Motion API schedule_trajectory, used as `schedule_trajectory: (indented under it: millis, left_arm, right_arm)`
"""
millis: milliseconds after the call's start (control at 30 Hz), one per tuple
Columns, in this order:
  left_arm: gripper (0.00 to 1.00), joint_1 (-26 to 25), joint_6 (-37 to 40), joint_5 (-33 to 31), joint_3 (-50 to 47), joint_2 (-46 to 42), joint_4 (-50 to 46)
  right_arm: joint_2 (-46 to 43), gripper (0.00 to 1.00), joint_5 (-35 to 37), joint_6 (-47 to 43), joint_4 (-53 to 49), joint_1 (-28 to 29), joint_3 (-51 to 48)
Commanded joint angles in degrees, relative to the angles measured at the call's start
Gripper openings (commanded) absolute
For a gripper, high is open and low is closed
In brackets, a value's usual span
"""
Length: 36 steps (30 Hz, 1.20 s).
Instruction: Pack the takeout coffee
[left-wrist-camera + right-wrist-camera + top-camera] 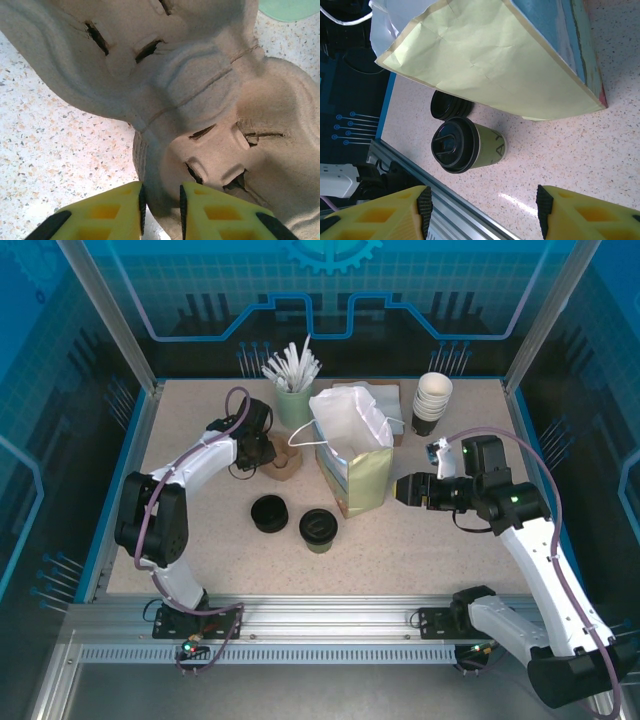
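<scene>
The takeout coffee (318, 530), a pale green cup with a black lid, stands on the table in front of the paper bag (350, 455). In the right wrist view the coffee (465, 145) sits ahead of my right gripper (482, 202), which is open and well short of it, beside the bag (495, 55). That right gripper (403, 490) hovers just right of the bag. My left gripper (270, 455) is at the brown cardboard cup carrier (284, 462). Up close, my left gripper (161, 200) has its pads still apart at the rim of the carrier (200, 100).
A squat black round lid piece (268, 513) lies left of the coffee. At the back stand a green holder of white sticks (293, 400) and a stack of white-rimmed cups (432, 400). A metal rail (330, 615) runs along the near edge.
</scene>
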Motion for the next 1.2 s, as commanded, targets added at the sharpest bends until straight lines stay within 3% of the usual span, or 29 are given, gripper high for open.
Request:
schedule_trajectory:
  millis: [0,700,1167]
  left_arm:
    - [0.25,0.43,-0.04,1.06,2.00,0.48,-0.83]
    - [0.14,0.43,-0.34,3.00,2.39,-1.28,0.72]
    - [0.05,2.13,-3.50,8.42,-4.98,-4.96,9.96]
  right_arm:
    - [-0.56,0.60,-1.41,0.38,-0.16,-0.93,-0.47]
    - [0.08,0.60,-1.74,0.26,-0.07,-1.41,0.05]
    - [0.95,0.60,-1.59,-0.16,-0.42,-2.02,0.68]
